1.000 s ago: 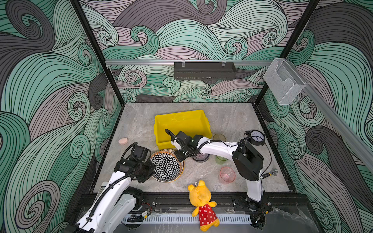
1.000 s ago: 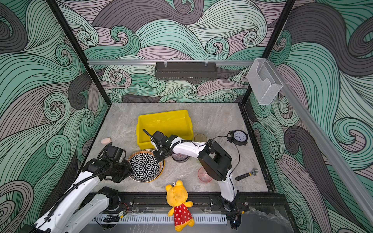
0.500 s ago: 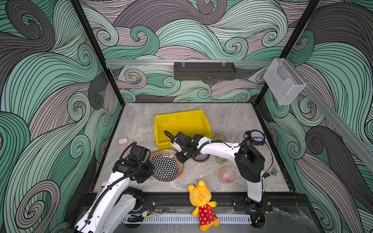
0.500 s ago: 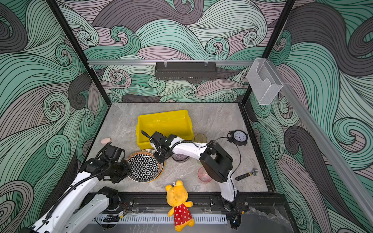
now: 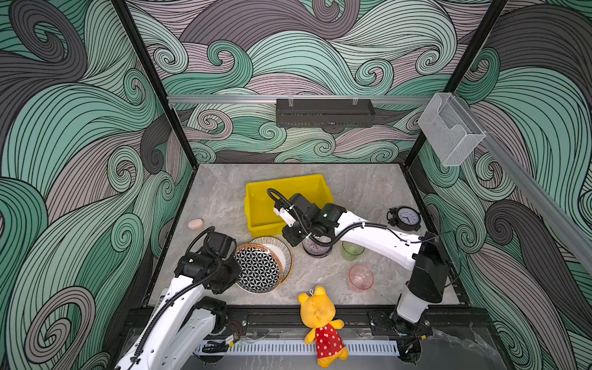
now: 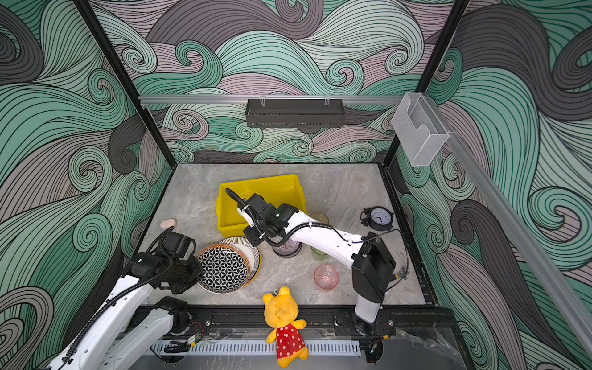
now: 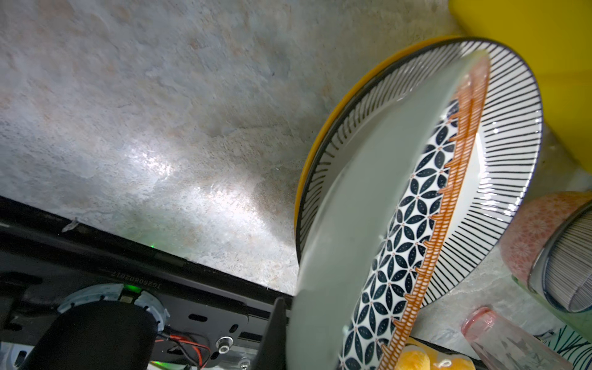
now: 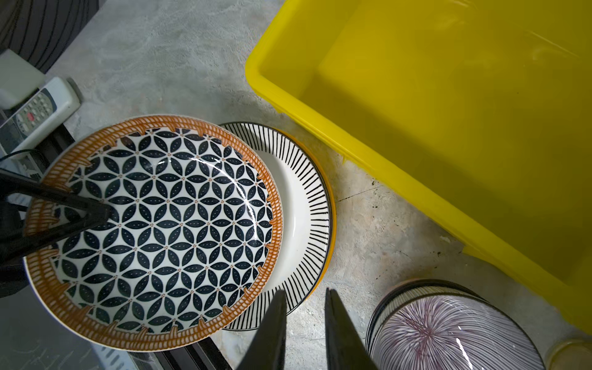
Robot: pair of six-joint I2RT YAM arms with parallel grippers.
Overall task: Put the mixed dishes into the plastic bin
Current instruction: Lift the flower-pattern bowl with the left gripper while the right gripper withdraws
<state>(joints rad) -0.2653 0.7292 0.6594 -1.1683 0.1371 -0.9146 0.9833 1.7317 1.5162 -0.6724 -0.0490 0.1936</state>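
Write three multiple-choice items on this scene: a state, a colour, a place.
1. The left tool is: A. open and empty; B. shut on the geometric plate at its rim; C. shut on a cup.
2. That plate's rim band is: A. orange; B. blue; C. green.
3. The pink cup stands: A. on that plate; B. in the left tool; C. on the table near the plush bear.
Answers: B, the right wrist view shows it clamped on the tilted plate's edge; A, an orange band rings the pattern; C, it sits on bare table in both top views.
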